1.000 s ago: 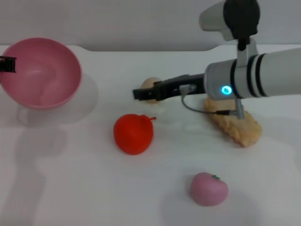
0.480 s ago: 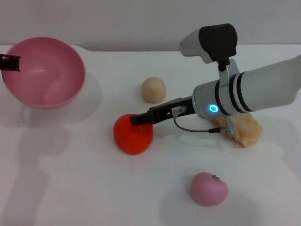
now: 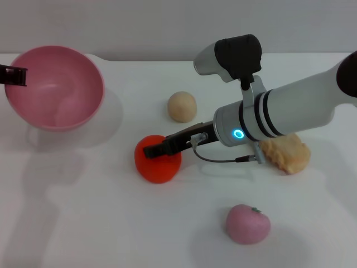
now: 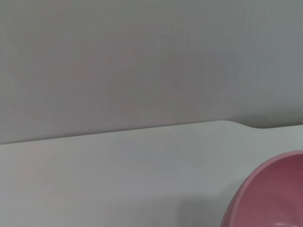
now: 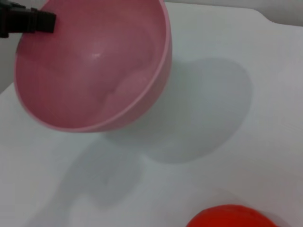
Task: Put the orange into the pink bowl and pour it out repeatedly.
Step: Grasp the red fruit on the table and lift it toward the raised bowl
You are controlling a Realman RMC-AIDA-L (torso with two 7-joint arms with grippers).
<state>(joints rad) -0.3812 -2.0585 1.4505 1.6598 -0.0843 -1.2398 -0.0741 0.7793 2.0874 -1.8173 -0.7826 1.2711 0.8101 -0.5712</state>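
The orange (image 3: 160, 167) lies on the white table near the middle; its top also shows in the right wrist view (image 5: 232, 216). My right gripper (image 3: 152, 149) reaches in from the right and sits on top of the orange, touching or nearly touching it. The pink bowl (image 3: 56, 89) is at the far left, held above the table and tilted toward me, empty. My left gripper (image 3: 12, 75) grips its left rim. The bowl also shows in the right wrist view (image 5: 90, 66) with the left gripper (image 5: 28, 21) on its rim, and in the left wrist view (image 4: 270, 194).
A beige ball (image 3: 182, 106) lies behind the orange. A tan crusty food piece (image 3: 289, 154) lies partly under my right arm. A small pink peach-like toy (image 3: 247, 224) lies at the front right. The table's back edge meets a grey wall.
My right arm has swung down and left, from beside the beige ball to the top of the orange. The bowl has shifted slightly right.
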